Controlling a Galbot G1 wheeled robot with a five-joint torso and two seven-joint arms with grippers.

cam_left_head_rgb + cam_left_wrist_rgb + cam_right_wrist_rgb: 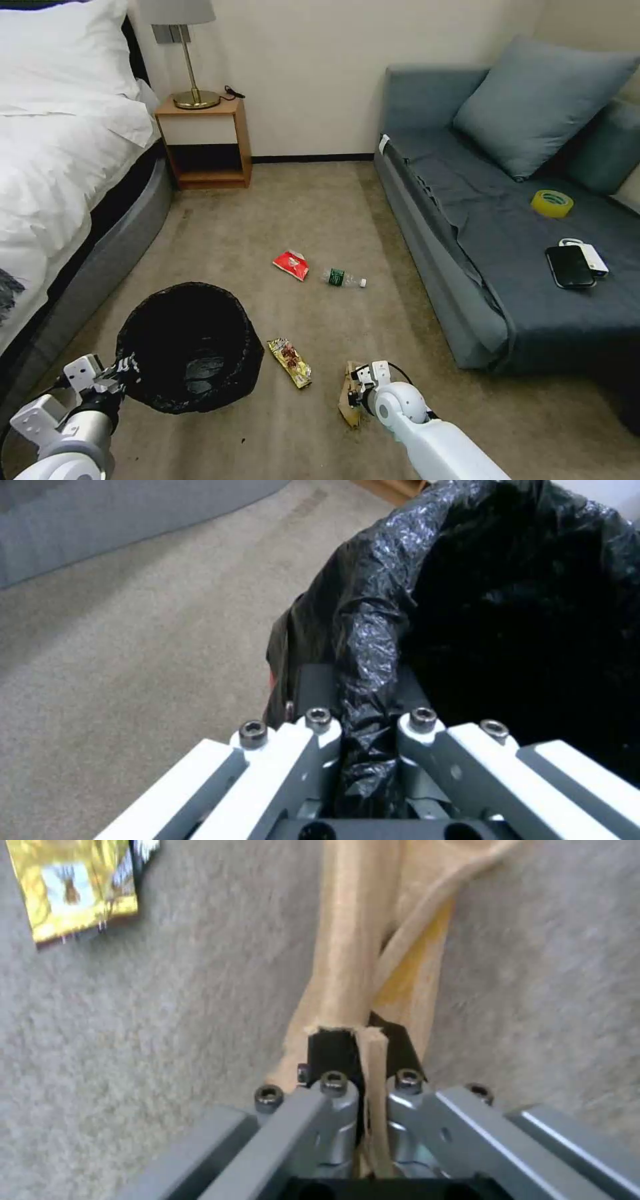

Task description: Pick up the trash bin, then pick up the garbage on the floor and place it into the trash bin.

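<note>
Litter lies scattered on a bedroom carpet (320,213) between a bed (60,153) and a grey sofa (507,220). The trash bin (190,347), lined with a black bag, stands mouth-up at lower left, its rim pinched in the left claw (369,700); what it contains cannot be told. The right claw (360,1050) is closed on the tan paper piece (353,955), which runs lengthwise away from the robot. Just beside it, the yellow-brown wrapper (290,361) lies diagonally near the bin. Farther off, the red snack packet (292,264) and the clear bottle (343,278) lie near each other, the bottle's cap toward the sofa.
</note>
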